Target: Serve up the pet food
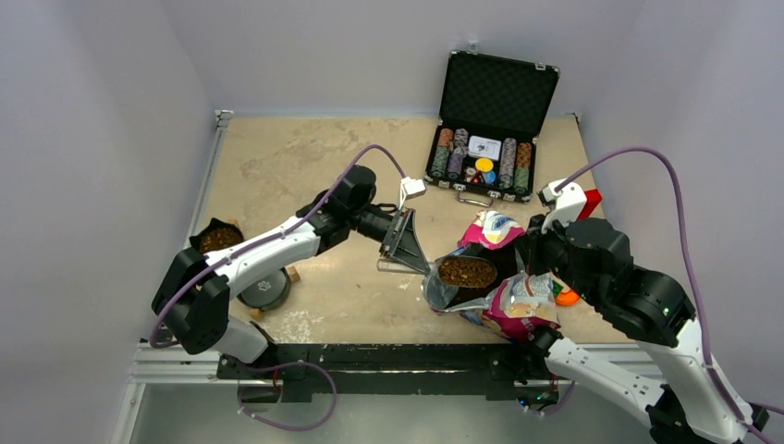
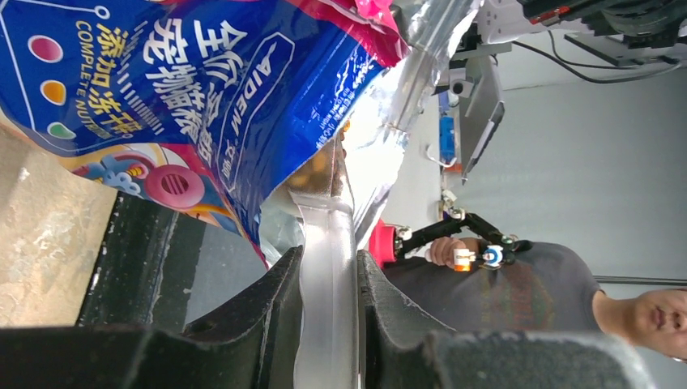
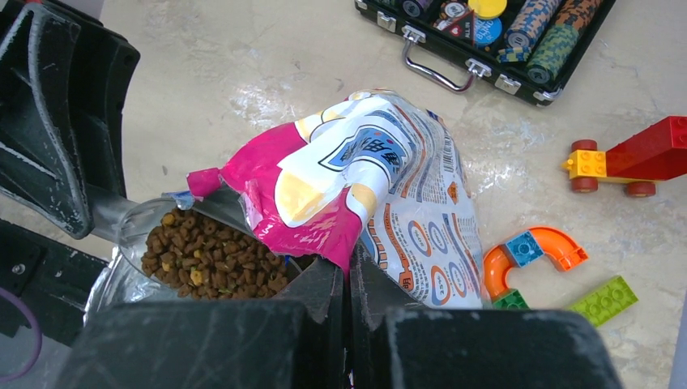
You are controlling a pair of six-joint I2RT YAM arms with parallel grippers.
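Note:
The pet food is dark-brown kibble heaped in a clear scoop at the open mouth of a pink, white and blue bag. My left gripper is shut on the scoop's clear handle, with the bag just beyond it. My right gripper is shut on the bag's pink top edge and holds the mouth open. The kibble shows left of my right fingers. A black bowl with kibble in it sits at the far left of the table.
An open black case of poker chips stands at the back. A grey round dish lies near the left arm's base. A red brick car, an orange curved piece and a green brick lie right of the bag.

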